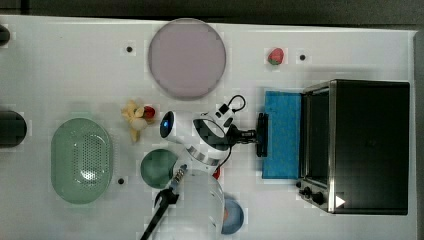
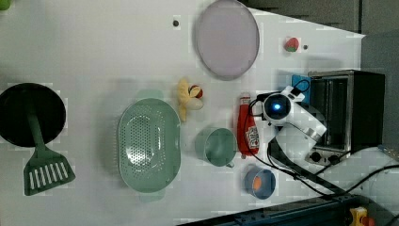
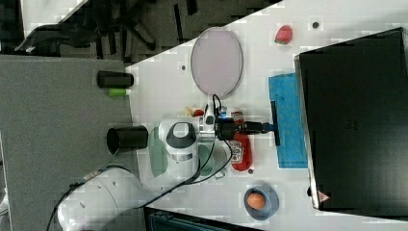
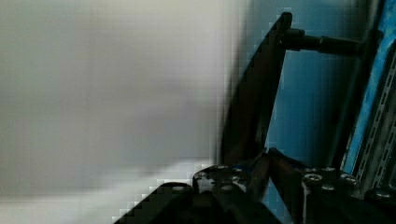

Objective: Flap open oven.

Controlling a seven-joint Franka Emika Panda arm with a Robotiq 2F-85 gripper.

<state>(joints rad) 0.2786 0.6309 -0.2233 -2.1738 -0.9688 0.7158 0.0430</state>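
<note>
In the top view, the oven (image 1: 367,145) is seen at the table's (image 1: 60,60) right edge with its blue door (image 1: 282,134) folded down flat, and the gripper (image 1: 256,134) is pinched on the door's black handle (image 1: 261,135). In the right view, the handle (image 3: 274,123) is likewise clamped at the door's outer edge. In the wrist view, the fingers (image 4: 280,170) are pressed around the handle (image 4: 254,100).

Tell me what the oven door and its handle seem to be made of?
The oven door looks like a matte blue material, seemingly textured and opaque. Its handle is a black bar, probably plastic or coated metal; its matte look leaves that open.
</note>
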